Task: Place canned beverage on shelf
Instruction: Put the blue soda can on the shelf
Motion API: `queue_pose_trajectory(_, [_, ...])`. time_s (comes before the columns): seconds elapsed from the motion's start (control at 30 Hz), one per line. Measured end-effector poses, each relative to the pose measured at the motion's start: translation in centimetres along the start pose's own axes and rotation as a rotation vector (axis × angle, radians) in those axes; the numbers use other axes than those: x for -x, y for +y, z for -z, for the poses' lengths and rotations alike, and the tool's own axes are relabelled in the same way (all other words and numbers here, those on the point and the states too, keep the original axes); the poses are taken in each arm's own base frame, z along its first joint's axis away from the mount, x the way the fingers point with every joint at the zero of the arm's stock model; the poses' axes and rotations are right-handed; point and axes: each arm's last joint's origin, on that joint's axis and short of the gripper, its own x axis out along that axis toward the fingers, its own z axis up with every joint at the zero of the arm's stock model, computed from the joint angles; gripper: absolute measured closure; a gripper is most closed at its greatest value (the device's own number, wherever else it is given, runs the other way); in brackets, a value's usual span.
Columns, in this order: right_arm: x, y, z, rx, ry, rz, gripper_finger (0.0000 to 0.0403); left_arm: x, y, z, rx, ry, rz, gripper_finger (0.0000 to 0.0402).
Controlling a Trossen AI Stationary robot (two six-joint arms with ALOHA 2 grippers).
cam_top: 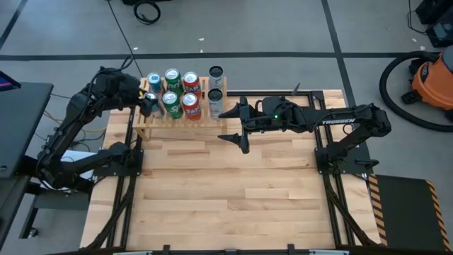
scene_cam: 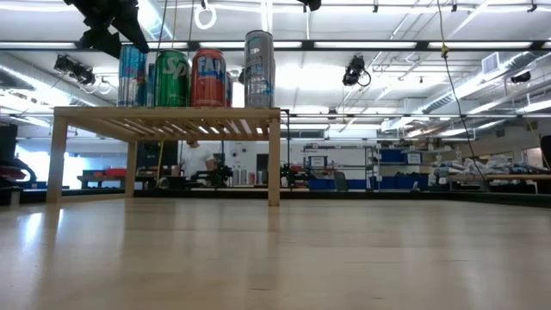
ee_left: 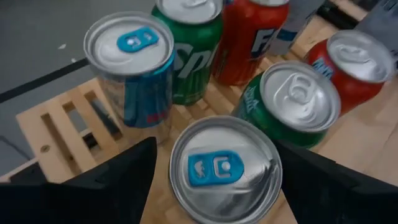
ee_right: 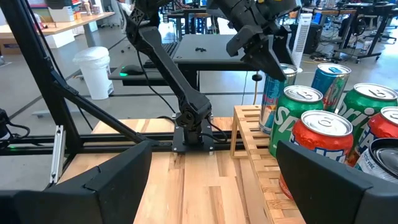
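The light-wood slatted shelf (cam_top: pixel 177 120) stands at the table's far edge and bears several cans in two rows. My left gripper (cam_top: pixel 147 105) hangs over the shelf's left end, pointing down. It is open, with its fingers on either side of a silver-and-blue can with a blue tab (ee_left: pixel 221 168), which stands upright on the slats. A strip of wood shows between one finger (ee_left: pixel 124 174) and the can. In the right wrist view the left gripper (ee_right: pixel 264 53) sits at this can's top (ee_right: pixel 273 93). My right gripper (cam_top: pixel 237 126) is open and empty, just right of the shelf.
Next to the blue-tab can stand another blue can (ee_left: pixel 134 68), two green cans (ee_left: pixel 298 99) and two red cans (ee_left: pixel 354 68). Two silver cans (cam_top: pixel 216 88) stand at the shelf's right end. The wooden table (cam_top: pixel 226 191) lies bare toward its near edge.
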Motion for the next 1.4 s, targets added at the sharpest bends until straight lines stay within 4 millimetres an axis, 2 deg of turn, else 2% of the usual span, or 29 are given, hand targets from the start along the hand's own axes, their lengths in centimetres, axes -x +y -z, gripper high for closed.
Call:
queue_pose_trajectory(0.23, [0.00, 0.00, 0.00, 0.000, 0.000, 0.000, 0.0048, 0.00, 0.05, 0.17, -0.009, 0.017, -0.015, 0.0086])
queue_pose_trajectory(0.43, [0.00, 0.00, 0.00, 0.000, 0.000, 0.000, 0.0048, 0.00, -0.01, 0.14, -0.109, 0.015, 0.007, 0.0086])
queue_pose_trajectory(1.0, [0.00, 0.00, 0.00, 0.000, 0.000, 0.000, 0.0048, 0.01, -0.03, 0.18, -0.203, 0.018, 0.021, 0.0088])
queue_pose_trajectory(1.4, [0.00, 0.01, 0.00, 0.000, 0.000, 0.000, 0.0048, -0.01, -0.03, 0.15, -0.205, 0.015, 0.023, 0.0150])
